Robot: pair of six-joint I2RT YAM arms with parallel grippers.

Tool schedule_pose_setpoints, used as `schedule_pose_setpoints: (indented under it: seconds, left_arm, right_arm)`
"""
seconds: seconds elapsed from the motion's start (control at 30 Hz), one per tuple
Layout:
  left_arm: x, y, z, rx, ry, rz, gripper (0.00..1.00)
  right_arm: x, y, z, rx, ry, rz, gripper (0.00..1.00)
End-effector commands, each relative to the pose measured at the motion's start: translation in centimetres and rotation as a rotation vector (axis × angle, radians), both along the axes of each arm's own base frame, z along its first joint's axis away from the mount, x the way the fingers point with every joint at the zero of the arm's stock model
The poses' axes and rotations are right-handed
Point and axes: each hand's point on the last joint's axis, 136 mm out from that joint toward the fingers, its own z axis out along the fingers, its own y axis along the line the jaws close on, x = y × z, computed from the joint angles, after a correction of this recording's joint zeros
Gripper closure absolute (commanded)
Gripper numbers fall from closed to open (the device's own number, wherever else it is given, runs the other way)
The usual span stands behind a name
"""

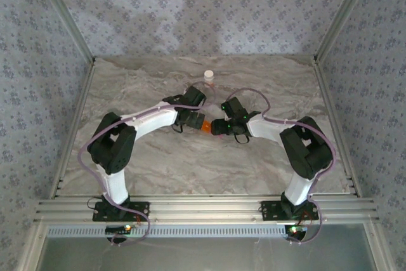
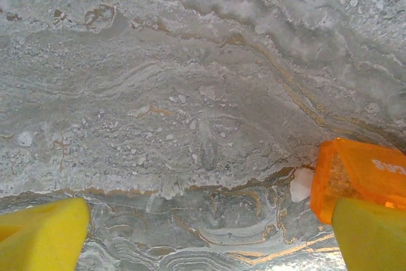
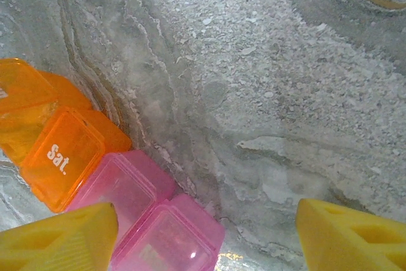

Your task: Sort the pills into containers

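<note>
hovering near pill [image 2: 301, 184] by containers [image 3: 63, 150], likely pick step; left fingers [image 2: 41, 233] wide, right fingers [image 3: 352, 236] wide, empty. next: left should straddle pill.

High rear overview; both wrist cameras near containers [image 3: 104, 185]

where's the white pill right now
In the left wrist view, the white pill lies on the marbled table at lower right, against the left edge of the orange container compartment, just above a yellow fingertip.
</note>
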Motion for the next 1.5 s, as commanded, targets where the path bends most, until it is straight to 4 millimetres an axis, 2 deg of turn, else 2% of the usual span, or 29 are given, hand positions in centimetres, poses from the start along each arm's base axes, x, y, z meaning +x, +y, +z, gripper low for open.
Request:
schedule_pose_setpoints:
  seconds: [0.0,0.3,0.53,0.67,1.2,1.47]
  left_arm:
    - [0.0,0.5,3.0,-0.023,-0.052,0.015,0.02]
    - [-0.2,1.0,4.0,-0.020,-0.074,0.022,0.02]
    - [-1.8,2.2,2.1,-0.012,-0.044,0.030,0.02]
    - [-2.2,2.2,1.0,-0.019,-0.021,0.029,0.02]
    - [-0.2,-0.2,-0.4,-0.020,0.007,-0.004,0.02]
    - [1.2,-1.1,0.3,-0.015,-0.013,-0.018,0.02]
  right_arm:
    - [-1.6,-1.6,-2.5,-0.092,0.090,0.028,0.24]
    - [-1.0,-1.4,-2.4,-0.102,0.081,0.046,0.24]
    - [-1.1,-1.5,-2.7,-0.105,0.087,0.047,0.25]
    - [-1.2,-1.4,-2.8,-0.105,0.090,0.048,0.25]
    - [-1.5,-1.3,-3.4,-0.116,0.106,0.061,0.25]
    - [-1.8,-1.1,-4.1,-0.122,0.118,0.070,0.26]
